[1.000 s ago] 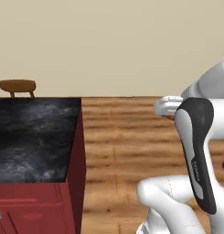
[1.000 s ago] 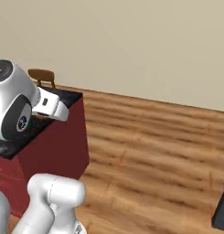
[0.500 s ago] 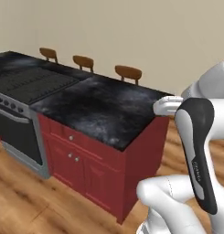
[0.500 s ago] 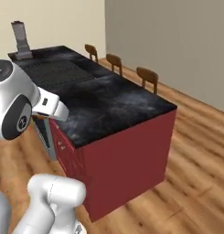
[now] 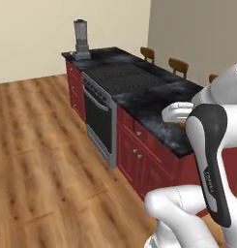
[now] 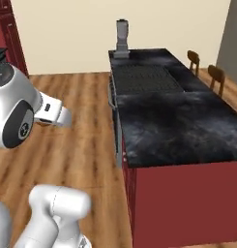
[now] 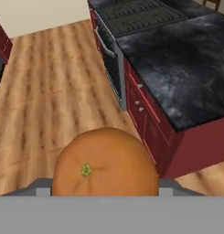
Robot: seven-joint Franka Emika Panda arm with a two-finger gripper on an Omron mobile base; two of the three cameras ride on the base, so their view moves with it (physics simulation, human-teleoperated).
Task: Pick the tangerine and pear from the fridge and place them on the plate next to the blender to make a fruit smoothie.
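Tangerine, round orange fruit with green stem scar [image 7: 105,162], pinched in pincer [image 7: 104,189]; light, smooth, roll-prone, likely bruisable. Grip across widest middle, gently.

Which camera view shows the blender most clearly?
The left base view shows the blender best: it stands whole at the far end of the counter, its jar and base clear against the pale wall. The right base view also shows it, but smaller and paler.

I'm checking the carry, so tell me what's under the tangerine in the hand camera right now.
Below the tangerine lie wooden floor and the red cabinet of the black counter. The fruit partly covers the fingertips, so the grip itself can only partly be seen.
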